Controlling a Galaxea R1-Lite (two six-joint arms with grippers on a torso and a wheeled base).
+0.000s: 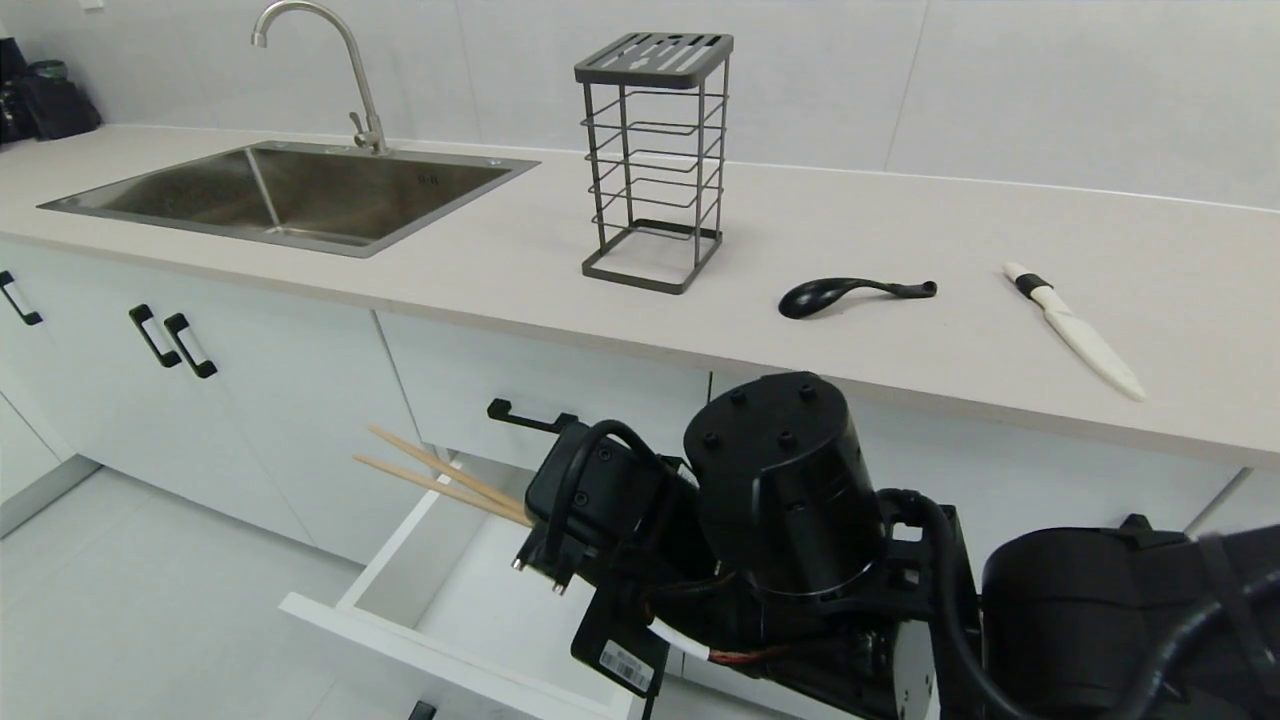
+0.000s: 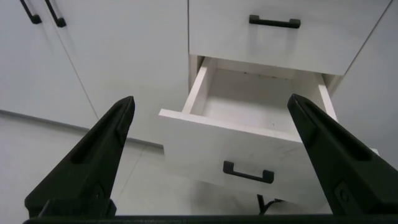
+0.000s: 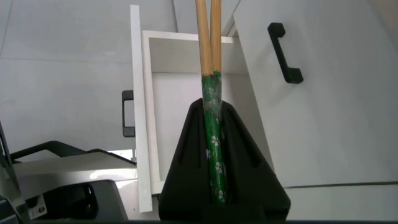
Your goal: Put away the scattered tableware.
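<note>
Closest in, the right gripper [image 3: 212, 109] has its black jaws pressed together on the green-patterned ends of a pair of light wooden chopsticks [image 3: 207, 37]. The sticks lie close together at the gripper and spread apart towards their plain tips. In the head view the chopsticks [image 1: 440, 478] jut out towards the robot's left, above the left side of the open white drawer [image 1: 400, 545], clear of its floor. Through the right wrist camera the plain ends of the sticks point over the drawer's side edge.

The left gripper [image 2: 211, 102] hangs out in front of that drawer, well apart from it, with both black jaws spread wide and nothing between them. Beyond them the drawer's front panel [image 2: 249, 149] shows with its black bar handle [image 2: 249, 173].

Above the drawer runs a pale stone-look counter [image 1: 900, 230]. On it, up and to the right of the drawer, lies a black curved spoon [image 1: 850, 293]. Farther right lies a white knife with a black band on its handle [image 1: 1075, 330]. A dark grey wire rack with a slotted top [image 1: 655, 160] stands upright on the counter, above and behind the drawer. Up and to the left of the drawer sits a stainless steel sink [image 1: 290, 195] with a curved metal tap [image 1: 335, 60].
</note>
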